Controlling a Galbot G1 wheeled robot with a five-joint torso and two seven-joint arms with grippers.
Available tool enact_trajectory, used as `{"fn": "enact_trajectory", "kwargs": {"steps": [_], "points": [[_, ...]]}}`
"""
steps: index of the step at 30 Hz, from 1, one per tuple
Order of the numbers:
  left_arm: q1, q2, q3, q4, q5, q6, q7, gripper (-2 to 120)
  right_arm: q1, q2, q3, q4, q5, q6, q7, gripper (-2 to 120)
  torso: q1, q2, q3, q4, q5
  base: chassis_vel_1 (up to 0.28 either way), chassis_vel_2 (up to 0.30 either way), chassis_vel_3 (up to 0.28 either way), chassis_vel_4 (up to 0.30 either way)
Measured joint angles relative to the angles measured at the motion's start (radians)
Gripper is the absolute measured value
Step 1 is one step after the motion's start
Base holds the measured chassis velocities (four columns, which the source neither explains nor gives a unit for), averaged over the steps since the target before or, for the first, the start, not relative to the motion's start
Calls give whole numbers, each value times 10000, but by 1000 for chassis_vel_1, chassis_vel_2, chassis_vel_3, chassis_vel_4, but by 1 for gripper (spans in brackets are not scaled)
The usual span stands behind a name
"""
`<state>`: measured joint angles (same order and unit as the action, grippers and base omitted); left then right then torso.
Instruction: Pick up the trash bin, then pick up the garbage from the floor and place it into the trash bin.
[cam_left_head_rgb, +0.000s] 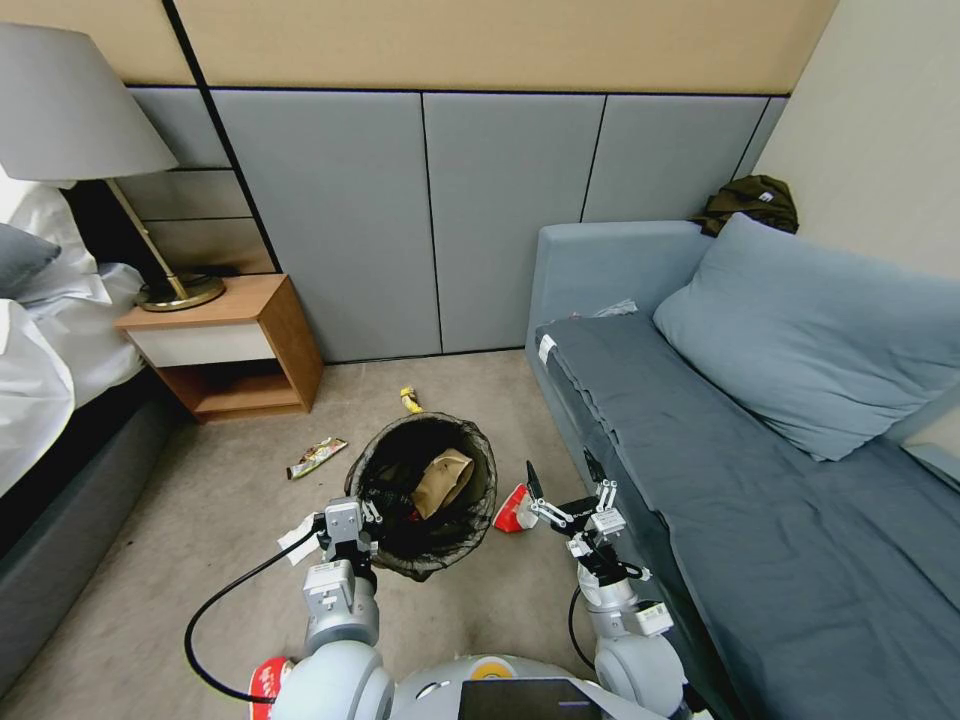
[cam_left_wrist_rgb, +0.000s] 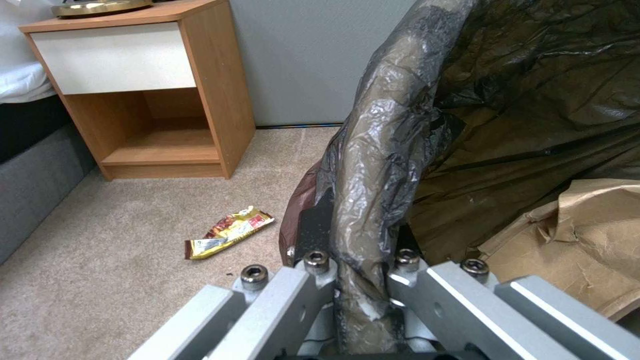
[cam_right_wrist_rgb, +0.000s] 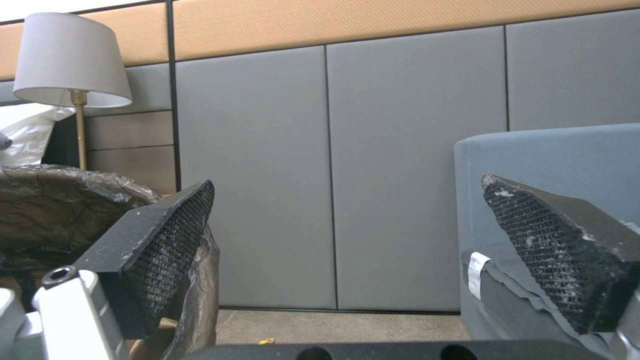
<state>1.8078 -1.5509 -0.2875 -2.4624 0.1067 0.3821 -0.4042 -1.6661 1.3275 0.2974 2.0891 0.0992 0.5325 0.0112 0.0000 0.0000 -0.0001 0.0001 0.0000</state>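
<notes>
One trash bin (cam_left_head_rgb: 421, 495), mouth up, frame centre, gripped at its rim by the left gripper (cam_left_head_rgb: 352, 518); the right gripper (cam_left_head_rgb: 562, 480) is spread empty. Three wrappers on the floor: brown wrapper (cam_left_head_rgb: 316, 457), yellow wrapper (cam_left_head_rgb: 409, 400), red-and-white wrapper (cam_left_head_rgb: 513, 511).

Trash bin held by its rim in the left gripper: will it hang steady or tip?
The left gripper pinches the trash bin at one side of the rim, so it may tilt away. The tan paper bag inside looks light, adding little load. The liner film under the fingers could slip.

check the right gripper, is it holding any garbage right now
No, the right gripper is open with nothing between its black pads, just wall panels and carpet beyond.
</notes>
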Motion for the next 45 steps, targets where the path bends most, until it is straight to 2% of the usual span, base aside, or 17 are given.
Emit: {"fn": "enact_trajectory", "kwargs": {"steps": [31, 33, 37, 40, 41, 42, 44, 45], "points": [[0, 0, 0, 3, 0, 0, 0, 0, 66, -2, -20, -13, 0, -63, 14, 100, -1, 0, 0, -1, 0, 0, 0, 0, 0], [0, 0, 0, 3, 0, 0, 0, 0, 590, -29, -203, -314, 0, -721, 245, 100, -1, 0, 0, -1, 2, 0, 0, 0, 0], [-1, 0, 0, 3, 0, 0, 0, 0, 1076, -53, -372, -593, -1, -1344, 478, 100, 0, 0, 1, 0, 0, 0, 0, 0, 0], [0, 0, 0, 4, 0, 0, 0, 0, 1810, -89, -633, -1013, 0, -2277, 822, 100, 0, 0, 1, 1, 0, 0, 0, 0, 0], [0, 0, 0, 4, 0, 0, 0, 0, 1810, -89, -633, -1013, 0, -2277, 822, 100, 0, 0, 1, 1, 0, 0, 0, 0, 0], [0, 0, 0, 3, -1, 0, 0, 0, 2236, -110, -779, -1250, 1, -2784, 1008, 100, 0, 0, 1, 0, 0, 0, 0, 0, 0], [0, 0, 0, 4, -1, 0, 0, 0, 2470, -110, -785, -1266, 7, -2788, 998, 100, -1, 0, 1, 0, -1, 0, 0, 0, 0], [-1, 0, -2, 4, -1, 0, -1, 0, 2700, -134, -947, -1499, 54, -3162, 1015, 100, 0, 0, 2, -6, -4, 0, 0, 0, 0]]}}
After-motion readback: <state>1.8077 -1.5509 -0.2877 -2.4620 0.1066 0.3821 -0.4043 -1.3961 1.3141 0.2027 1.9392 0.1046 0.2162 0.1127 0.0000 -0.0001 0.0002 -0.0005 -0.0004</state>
